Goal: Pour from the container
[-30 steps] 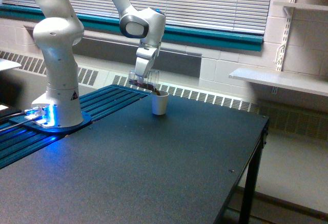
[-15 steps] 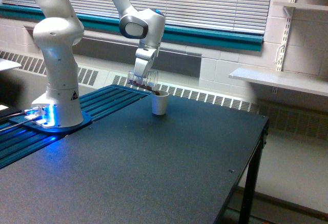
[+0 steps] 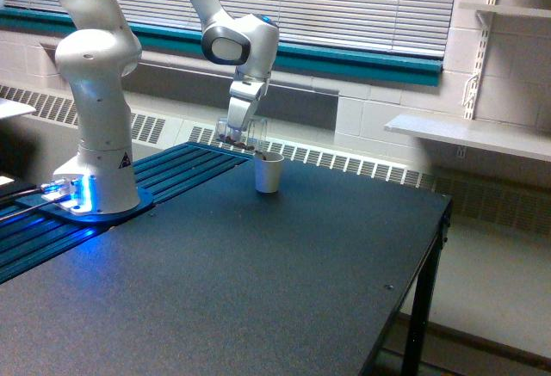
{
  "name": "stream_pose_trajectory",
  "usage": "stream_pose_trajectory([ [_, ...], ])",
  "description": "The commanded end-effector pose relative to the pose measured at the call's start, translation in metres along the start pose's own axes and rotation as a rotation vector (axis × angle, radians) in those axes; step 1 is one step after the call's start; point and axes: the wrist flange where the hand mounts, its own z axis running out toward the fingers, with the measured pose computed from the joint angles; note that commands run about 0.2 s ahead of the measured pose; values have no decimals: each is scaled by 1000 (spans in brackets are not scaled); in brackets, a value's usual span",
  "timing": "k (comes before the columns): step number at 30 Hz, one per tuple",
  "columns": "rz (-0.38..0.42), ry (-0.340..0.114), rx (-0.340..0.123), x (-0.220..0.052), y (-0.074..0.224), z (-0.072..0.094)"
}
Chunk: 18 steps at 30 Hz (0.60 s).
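Above the white cup [image 3: 268,173], the container [image 3: 244,134], clamped in the gripper [image 3: 238,136], is shown about as high and as tipped as a second ago.

Glossy white rounded arm [image 3: 95,66] with grey joint cap, blue-lit base, and pale gripper [image 3: 237,135].

A lab: robot arm [image 3: 95,92] bolted to a black workbench [image 3: 258,290], cinderblock walls [image 3: 405,92].
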Motion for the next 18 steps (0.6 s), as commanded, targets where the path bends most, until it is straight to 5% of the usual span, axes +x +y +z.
stream_pose_trajectory([
  [1,-20,-5,-1,4,-4,-3],
  [18,-14,-51,7,-2,-10,-8],
])
